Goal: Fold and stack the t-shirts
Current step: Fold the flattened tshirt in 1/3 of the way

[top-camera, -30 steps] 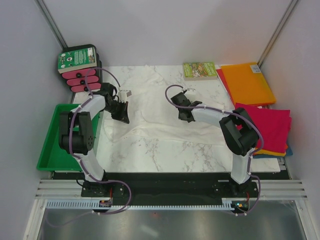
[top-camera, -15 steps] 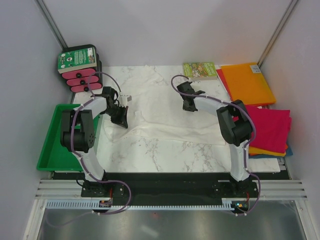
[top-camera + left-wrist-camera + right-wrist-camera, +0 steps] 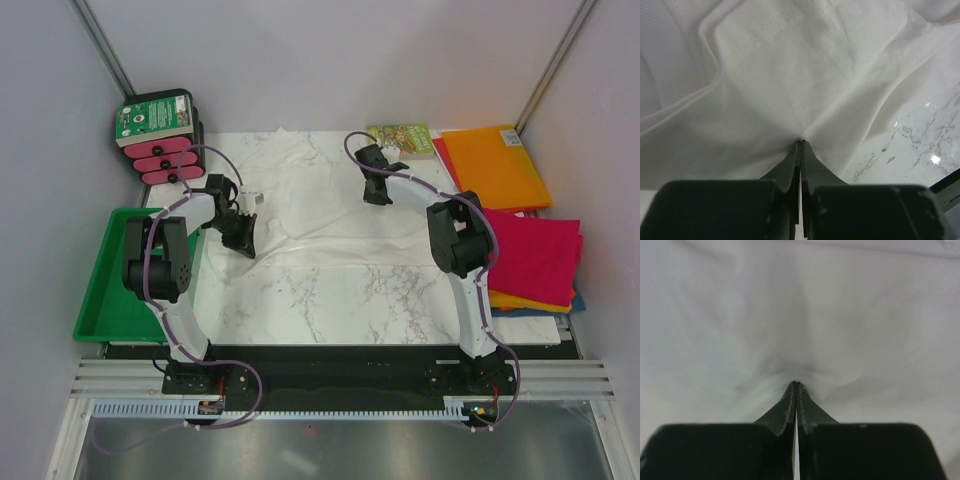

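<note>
The thin white t-shirt lies wrinkled on the far half of the marble table. My left gripper is shut on its left edge; in the left wrist view the jaws pinch white cloth. My right gripper is shut on the shirt near its far right part; in the right wrist view the jaws pinch a pucker of white cloth. A folded orange shirt lies at the back right. A folded magenta shirt tops a stack at the right, with orange and blue edges under it.
A small green-covered book lies at the back, just beyond the right gripper. A green tray sits at the left edge. A pink and green box stands at the back left. White walls close in both sides.
My right gripper has moved away toward the back, dragging the white shirt's near edge with it. More bare marble shows in front. My left gripper shifted only slightly.
</note>
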Robot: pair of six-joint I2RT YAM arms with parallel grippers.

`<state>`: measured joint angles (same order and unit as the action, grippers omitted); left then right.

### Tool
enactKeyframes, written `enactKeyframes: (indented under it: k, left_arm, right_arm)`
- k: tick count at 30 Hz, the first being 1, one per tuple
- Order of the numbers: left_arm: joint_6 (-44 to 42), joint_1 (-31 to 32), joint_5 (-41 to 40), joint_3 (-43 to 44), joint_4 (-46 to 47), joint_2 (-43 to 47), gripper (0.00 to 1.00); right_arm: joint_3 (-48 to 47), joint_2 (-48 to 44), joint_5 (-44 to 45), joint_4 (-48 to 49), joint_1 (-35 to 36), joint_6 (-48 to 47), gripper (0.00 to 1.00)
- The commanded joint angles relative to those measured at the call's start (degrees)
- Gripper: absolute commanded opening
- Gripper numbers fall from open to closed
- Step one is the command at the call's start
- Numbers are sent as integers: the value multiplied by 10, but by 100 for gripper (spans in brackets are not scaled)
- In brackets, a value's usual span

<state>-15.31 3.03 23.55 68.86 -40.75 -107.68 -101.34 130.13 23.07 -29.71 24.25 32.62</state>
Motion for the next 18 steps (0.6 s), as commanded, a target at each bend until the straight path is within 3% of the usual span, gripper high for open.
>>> enactKeyframes:
  k: [1,5,9,12,16,18]
  left_arm:
    - [-6,-2,-33,22,18,-21,2]
    - [10,-3,4,46,35,19,6]
    - [41,-3,19,81,45,75,12]
    - [55,-2,22,103,45,82,12]
    - [56,-2,30,89,39,75,8]
    - [49,-2,28,81,31,70,6]
  right_arm:
    - [-8,22,-7,-23,-11,-14,4]
    - [12,-35,-8,31,-11,-20,11]
    - [2,-105,-21,46,-10,-24,29]
    - [15,-145,-36,48,10,-37,33]
    - [77,-186,-49,50,63,-50,26]
    - [104,-203,-52,54,97,-52,13]
